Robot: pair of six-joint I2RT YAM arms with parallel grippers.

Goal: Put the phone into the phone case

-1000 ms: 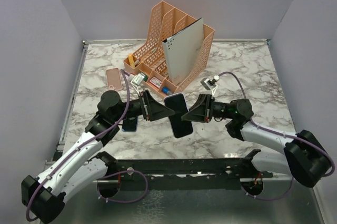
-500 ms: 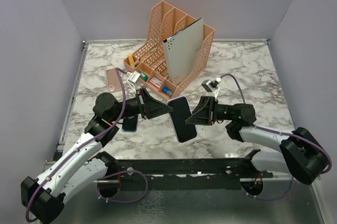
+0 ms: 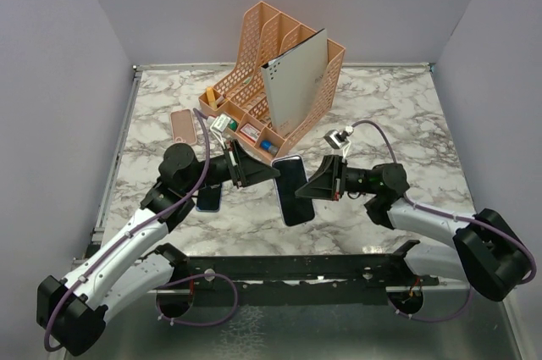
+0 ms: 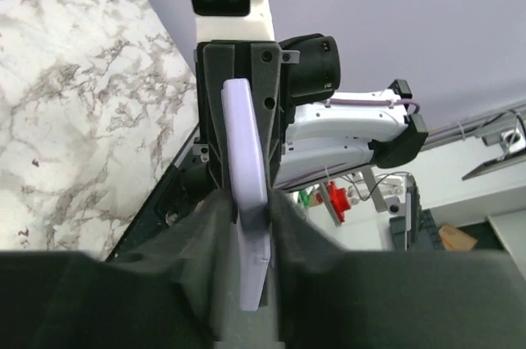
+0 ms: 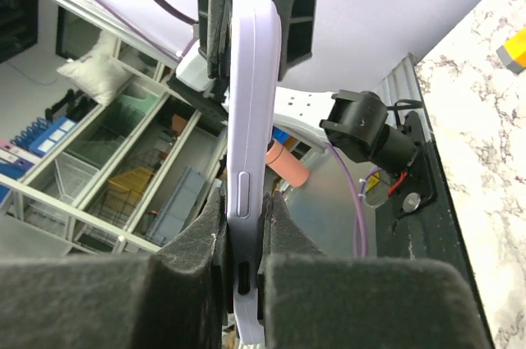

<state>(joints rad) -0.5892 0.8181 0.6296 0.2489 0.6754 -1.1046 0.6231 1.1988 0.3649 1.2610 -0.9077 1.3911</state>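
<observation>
Has left gripper (image 3: 274, 175) open around one long edge of lavender-rimmed phone (image 3: 292, 191), pinches the opposite edge with right gripper (image 3: 308, 191). Holds it with right gripper alone, dark face up, above marble table (image 3: 406, 114). Has pink phone case (image 3: 182, 125) flat far left, dark blue flat item (image 3: 209, 199) under left arm, orange organiser (image 3: 271, 72) behind.

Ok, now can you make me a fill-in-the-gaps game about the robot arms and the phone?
The right gripper holds the phone up in the ____.
The phone case lying on the table is coloured ____.
Another dark phone lies on the table near the ____ arm.
Missing words: air, pink, left.
</observation>
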